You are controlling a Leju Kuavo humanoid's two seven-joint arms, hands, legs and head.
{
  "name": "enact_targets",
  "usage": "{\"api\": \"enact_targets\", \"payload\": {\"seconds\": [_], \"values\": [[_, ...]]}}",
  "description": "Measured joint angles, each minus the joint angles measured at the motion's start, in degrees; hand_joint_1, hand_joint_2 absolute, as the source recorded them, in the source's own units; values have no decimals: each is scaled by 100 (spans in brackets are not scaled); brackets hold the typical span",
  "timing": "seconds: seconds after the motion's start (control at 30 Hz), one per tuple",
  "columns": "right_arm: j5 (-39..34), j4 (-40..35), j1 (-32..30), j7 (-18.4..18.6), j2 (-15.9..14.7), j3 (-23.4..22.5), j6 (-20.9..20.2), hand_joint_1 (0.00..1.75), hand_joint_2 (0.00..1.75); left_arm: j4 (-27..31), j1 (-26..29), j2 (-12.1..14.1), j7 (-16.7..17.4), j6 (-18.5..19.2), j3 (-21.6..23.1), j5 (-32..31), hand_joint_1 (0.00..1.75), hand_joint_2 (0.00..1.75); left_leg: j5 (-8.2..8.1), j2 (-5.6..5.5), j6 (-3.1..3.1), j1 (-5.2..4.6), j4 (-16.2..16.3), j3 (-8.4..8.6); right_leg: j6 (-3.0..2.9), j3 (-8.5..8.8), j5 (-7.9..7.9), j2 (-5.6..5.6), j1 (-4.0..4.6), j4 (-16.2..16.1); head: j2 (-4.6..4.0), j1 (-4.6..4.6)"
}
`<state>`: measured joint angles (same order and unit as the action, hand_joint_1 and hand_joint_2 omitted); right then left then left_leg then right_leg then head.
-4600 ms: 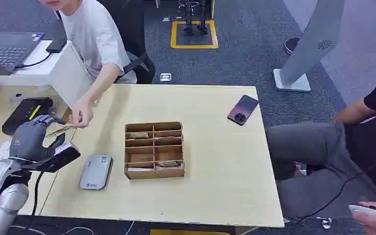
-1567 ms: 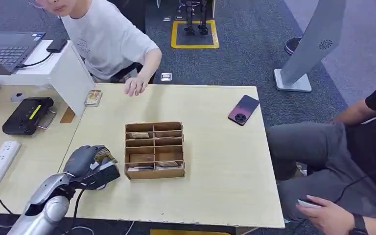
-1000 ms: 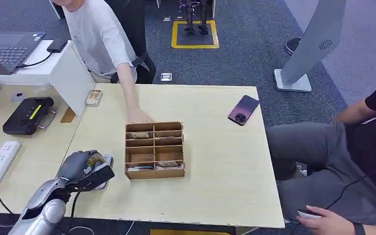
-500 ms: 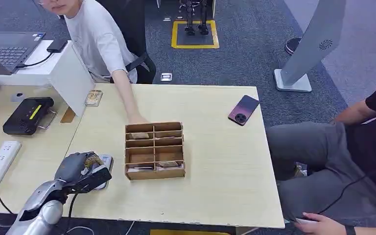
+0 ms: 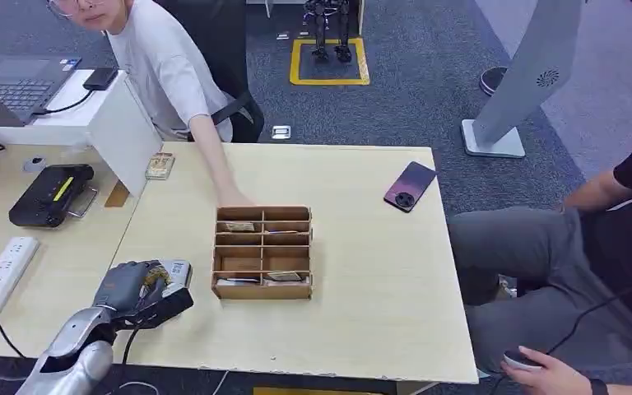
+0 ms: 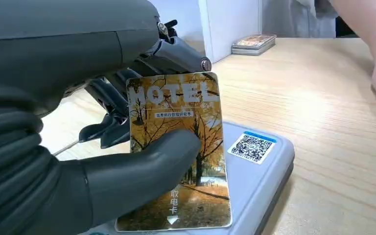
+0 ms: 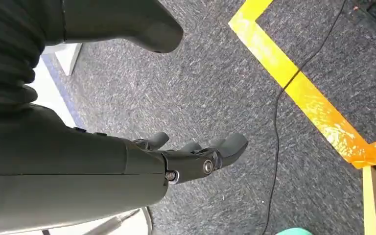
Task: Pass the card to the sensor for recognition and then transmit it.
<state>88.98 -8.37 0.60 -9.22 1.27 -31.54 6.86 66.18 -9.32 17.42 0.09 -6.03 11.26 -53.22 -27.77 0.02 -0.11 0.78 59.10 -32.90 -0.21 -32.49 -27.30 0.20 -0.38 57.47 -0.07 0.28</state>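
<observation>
My left hand (image 5: 132, 288) sits at the table's front left and pinches a hotel key card (image 6: 178, 147) printed with autumn trees, thumb on its face. It holds the card nearly upright just over the grey sensor pad (image 6: 264, 161), which bears a QR sticker (image 6: 251, 147). From the head view the same card (image 5: 158, 273) shows as a small yellow patch above the sensor (image 5: 174, 273). My right hand (image 7: 191, 156) hangs beside my body over grey carpet, fingers spread and holding nothing.
A cardboard sorting box (image 5: 262, 252) with several compartments stands right of the sensor; a person's hand (image 5: 234, 197) rests at its far edge. A phone (image 5: 409, 185) lies far right. A card stack (image 5: 159, 165), black device (image 5: 52, 193) and power strip (image 5: 0, 267) lie to the left.
My left hand brought the card from the person at the left table down to the sensor and has slid slightly toward me. The person's arm reached to the box.
</observation>
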Motion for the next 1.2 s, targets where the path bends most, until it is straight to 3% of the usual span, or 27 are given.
{"api": "enact_targets", "payload": {"seconds": [0.13,0.23,0.33,0.43,0.5,0.6,0.7,0.8,0.87,1.2], "values": [[0,0,-1,0,0,0,0,0,175,-50,-14,-24,-17,-7,-4,35,175,175,0,-1,0,0,-2,15,-1,14,0,-1,0,0,0,0],[-13,0,-4,0,0,0,0,0,175,-50,19,-35,-226,18,-35,287,175,175,1,0,0,0,-2,19,-1,16,0,-1,0,0,0,0],[-13,2,-5,-33,0,2,-2,0,175,115,169,-140,-919,547,-205,1667,175,175,2,1,0,0,-2,22,-1,14,0,1,0,1,0,-2],[-13,0,-15,-44,0,2,-2,0,175,488,350,-238,-968,966,-302,2472,175,175,2,-16,1,-3,-1,12,2,8,-2,-12,0,0,0,0],[-13,0,-10,-48,0,2,0,0,175,638,454,-284,-968,1023,-315,2561,175,175,2,-12,1,-3,-1,8,3,4,-2,-9,0,0,0,-2],[-13,0,-23,-61,0,11,4,0,175,868,524,-304,-1277,1040,-321,3026,175,175,2,-12,2,-4,2,-9,3,-14,-2,-8,0,0,0,2],[2,0,-22,-81,0,26,28,0,175,1244,422,-319,-1445,1121,-444,4128,175,175,3,-13,3,-3,7,-17,3,-25,-1,-9,0,0,0,0],[39,0,-16,-81,0,37,39,0,175,1630,-98,-356,-1386,903,-697,5066,175,175,5,-25,4,2,10,-31,2,-28,1,-18,1,0,0,0],[42,0,-6,-79,0,39,39,0,175,1775,-374,-352,-1263,857,-761,5189,175,175,5,-23,3,1,9,-28,0,-25,2,-17,1,2,0,0],[44,0,-6,-79,0,74,39,0,175,2039,-595,-352,-1274,750,-824,5292,175,175,6,-13,0,0,10,-27,1,-32,1,-3,1,2,0,0]]}}
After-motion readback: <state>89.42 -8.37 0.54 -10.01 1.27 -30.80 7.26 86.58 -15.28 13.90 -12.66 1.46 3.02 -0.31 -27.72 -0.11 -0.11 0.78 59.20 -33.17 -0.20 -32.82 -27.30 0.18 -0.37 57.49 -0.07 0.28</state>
